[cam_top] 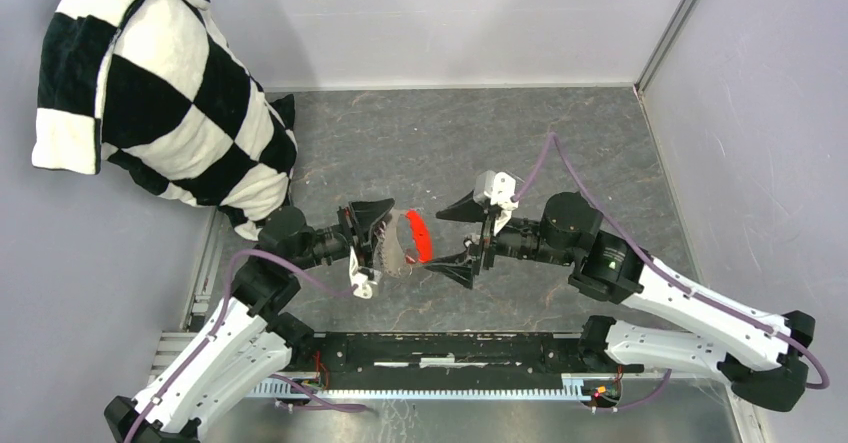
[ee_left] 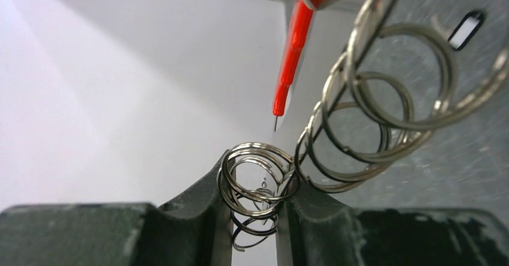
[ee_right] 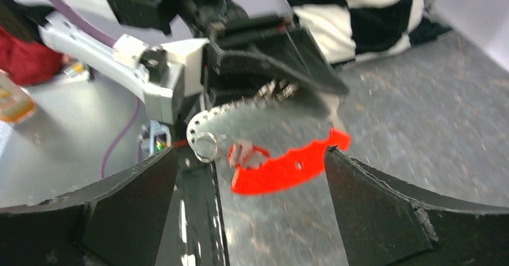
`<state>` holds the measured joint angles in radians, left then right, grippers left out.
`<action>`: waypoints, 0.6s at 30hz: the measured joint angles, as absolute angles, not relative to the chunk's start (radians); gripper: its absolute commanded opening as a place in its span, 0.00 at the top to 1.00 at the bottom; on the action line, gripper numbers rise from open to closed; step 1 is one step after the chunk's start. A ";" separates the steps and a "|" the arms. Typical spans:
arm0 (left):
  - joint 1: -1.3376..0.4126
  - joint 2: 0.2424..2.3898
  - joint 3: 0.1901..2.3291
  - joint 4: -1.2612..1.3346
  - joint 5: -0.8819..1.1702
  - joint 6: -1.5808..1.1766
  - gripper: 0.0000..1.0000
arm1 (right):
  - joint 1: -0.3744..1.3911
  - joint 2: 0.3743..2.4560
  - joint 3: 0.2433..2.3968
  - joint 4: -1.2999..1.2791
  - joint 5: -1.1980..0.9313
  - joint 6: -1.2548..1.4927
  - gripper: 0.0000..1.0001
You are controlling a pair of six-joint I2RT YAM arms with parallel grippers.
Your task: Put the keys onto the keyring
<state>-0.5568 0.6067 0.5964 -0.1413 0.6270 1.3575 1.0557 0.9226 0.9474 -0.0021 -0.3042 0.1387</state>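
Silvery rings of the keyring (ee_left: 255,179) sit pinched between the fingers of the left gripper (ee_left: 254,203), which is clamped on them; more linked rings trail up and away from its jaws to the red fob (ee_left: 292,56); the fob hangs just past the left fingertips, in front of the right gripper (ee_right: 249,158), whose jaws stand wide apart, holding nothing; grey table (cam_top: 560,143) lies below; a chequered cloth (cam_top: 150,93) sits well apart from both grippers.
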 measured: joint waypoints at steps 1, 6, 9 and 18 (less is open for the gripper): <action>-0.557 0.603 0.588 -0.127 0.628 1.415 0.98 | 1.056 0.913 0.952 -0.048 -0.300 0.124 0.02; -0.557 0.574 0.549 -0.105 0.674 1.719 0.98 | 0.999 0.888 0.954 -0.198 -0.224 0.100 0.02; -0.557 0.554 0.545 -0.133 0.744 1.886 0.98 | 0.899 0.916 0.952 -0.155 -0.246 0.159 0.02; -0.557 0.532 0.549 -0.260 0.847 2.037 0.98 | 0.733 1.113 0.731 0.314 -0.572 0.604 0.02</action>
<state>-0.5568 0.5316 0.5488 -0.2600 0.8474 2.0365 0.7330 1.1126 0.7315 0.3138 -0.5724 0.6044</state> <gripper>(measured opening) 0.316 0.979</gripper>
